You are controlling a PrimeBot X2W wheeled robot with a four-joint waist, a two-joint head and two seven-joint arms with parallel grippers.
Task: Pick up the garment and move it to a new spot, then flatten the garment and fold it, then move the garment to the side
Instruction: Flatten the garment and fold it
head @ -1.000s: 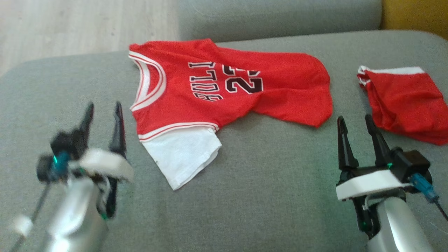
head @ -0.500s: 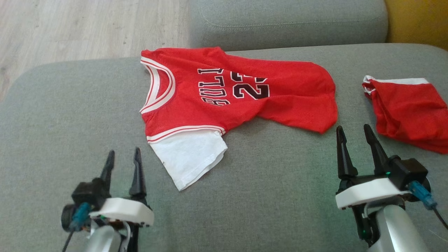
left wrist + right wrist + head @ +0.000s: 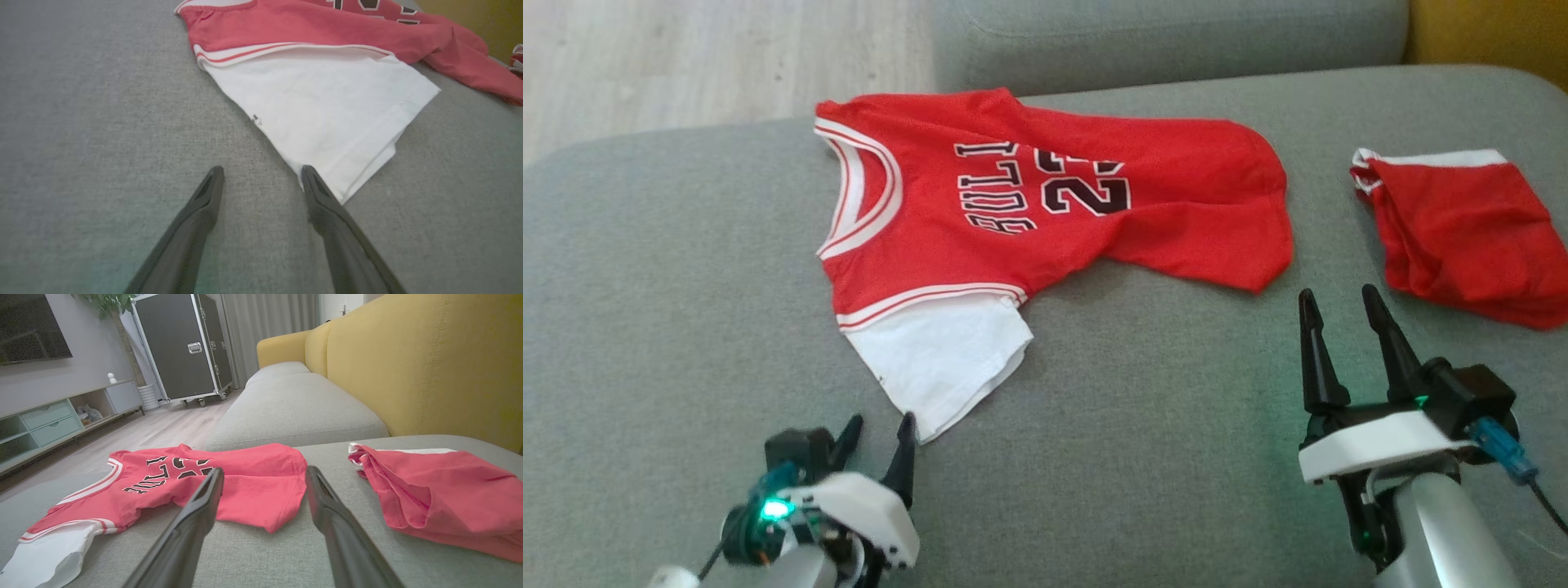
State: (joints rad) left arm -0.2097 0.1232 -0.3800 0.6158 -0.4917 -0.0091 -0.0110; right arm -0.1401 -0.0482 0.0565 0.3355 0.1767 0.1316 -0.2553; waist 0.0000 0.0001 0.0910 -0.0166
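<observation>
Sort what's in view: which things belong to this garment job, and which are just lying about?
Job: crumpled red basketball jersey with white sleeve; open left gripper by that sleeve; open right gripper.
Lying about: bunched red shorts with white band; black wheeled flight case; yellow sofa back.

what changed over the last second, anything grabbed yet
The left gripper, open, drew back toward the robot and rightward; it now sits beside the corner of the white sleeve of the jersey. Nothing is gripped. The right gripper, jersey and red shorts stayed put.
</observation>
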